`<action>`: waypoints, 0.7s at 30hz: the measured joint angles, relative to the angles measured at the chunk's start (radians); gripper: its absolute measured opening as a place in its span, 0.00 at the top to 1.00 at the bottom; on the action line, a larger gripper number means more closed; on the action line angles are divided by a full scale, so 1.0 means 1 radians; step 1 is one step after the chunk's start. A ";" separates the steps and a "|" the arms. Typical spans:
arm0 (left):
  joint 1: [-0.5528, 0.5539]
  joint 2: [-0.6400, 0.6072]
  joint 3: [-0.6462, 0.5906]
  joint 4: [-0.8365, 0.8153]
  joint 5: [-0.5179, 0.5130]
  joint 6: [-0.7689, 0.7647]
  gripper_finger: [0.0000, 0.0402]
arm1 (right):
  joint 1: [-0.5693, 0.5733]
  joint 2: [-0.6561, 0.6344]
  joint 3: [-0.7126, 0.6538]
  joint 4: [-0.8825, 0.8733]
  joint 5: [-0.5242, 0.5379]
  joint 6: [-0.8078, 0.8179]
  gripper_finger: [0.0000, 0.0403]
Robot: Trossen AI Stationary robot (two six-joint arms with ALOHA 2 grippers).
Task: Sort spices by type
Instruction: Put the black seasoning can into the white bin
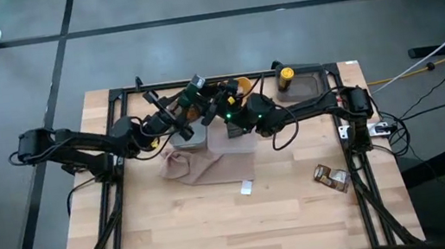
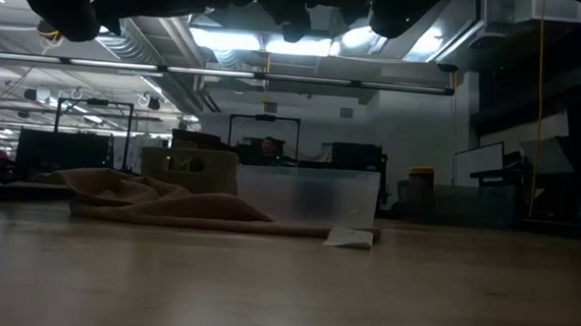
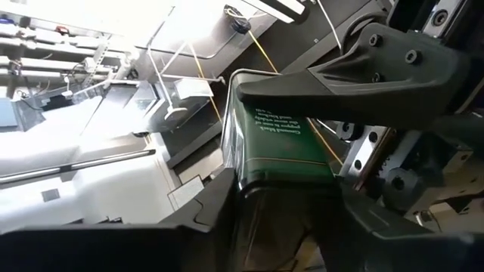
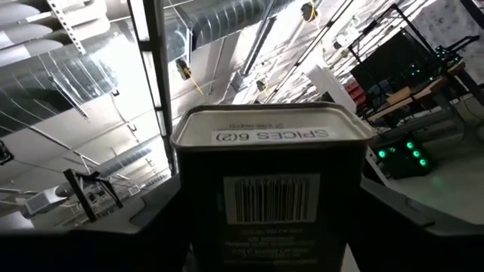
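Observation:
A dark green spice box [image 3: 276, 143] hangs in the air over the far middle of the table, between both arms. My left gripper [image 3: 283, 204] is shut on the end nearest its wrist. My right gripper [image 4: 268, 227] holds the same box [image 4: 268, 174] from the other side; one of its fingers [image 3: 340, 72] crosses the box in the left wrist view. In the high view the two grippers meet at the box [image 1: 209, 102]. Brown foil packets [image 1: 331, 176] lie at the table's right edge. A yellow-capped bottle [image 1: 285, 73] stands at the far right. My left gripper pinches the box between its two fingers [image 3: 227, 200] at the box's lower end [image 3: 249, 177], one finger on each side. It points slanting upward. The box is clear of the table. My right gripper has the box between its two fingers, which stand against the two sides of its barcode end [image 4: 197, 211]. It points slanting upward. The lettered end face [image 4: 272, 132] points away from the wrist. The box is clear of the table.
A beige cloth [image 1: 210, 163] lies crumpled below the arms, with a small white packet [image 1: 247, 188] near it. A clear tray [image 2: 309, 195] stands behind the cloth, and a dark tray [image 1: 312, 87] sits at the far right by the bottle. The near half of the table [image 1: 220, 230] is bare wood.

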 joint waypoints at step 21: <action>-0.005 -0.001 0.000 -0.036 -0.063 -0.041 0.71 | 0.000 -0.033 -0.001 -0.071 0.037 -0.223 0.17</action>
